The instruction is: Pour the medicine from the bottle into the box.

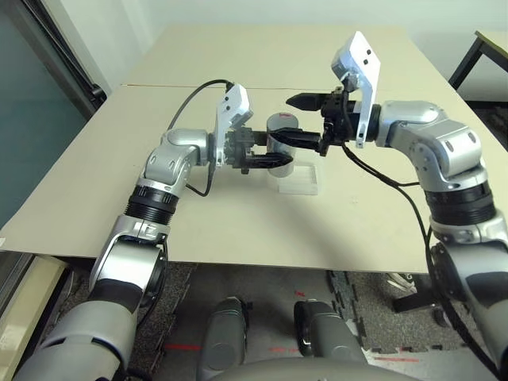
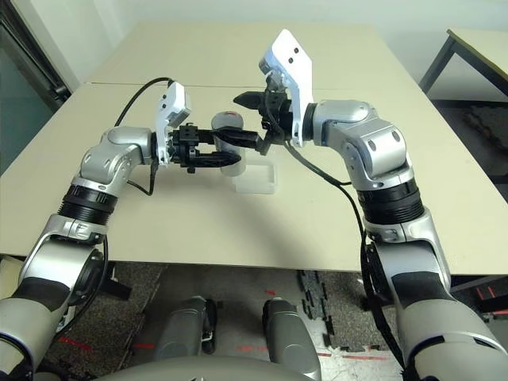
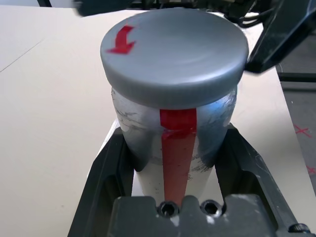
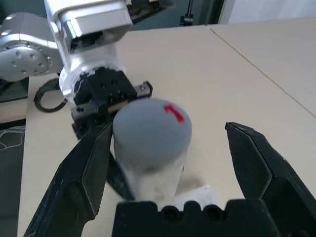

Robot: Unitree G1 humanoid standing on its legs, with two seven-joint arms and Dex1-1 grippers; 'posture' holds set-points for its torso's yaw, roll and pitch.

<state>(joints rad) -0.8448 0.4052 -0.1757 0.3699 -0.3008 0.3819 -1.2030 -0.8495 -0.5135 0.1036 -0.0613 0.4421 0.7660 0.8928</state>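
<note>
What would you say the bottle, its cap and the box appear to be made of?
The bottle: silvery, scuffed sheen, probably metal or foil-wrapped plastic, with a glossy red tape strip. Its cap: smooth matte grey, likely plastic. The box: clear see-through plastic, since the table shows through it.

No words, brand names or numbers can be read. The one sign is a red arrow printed on the grey cap (image 3: pixel 175 52) of the bottle (image 3: pixel 173 133). A plain red stripe runs down the bottle's side, carrying no lettering.
</note>
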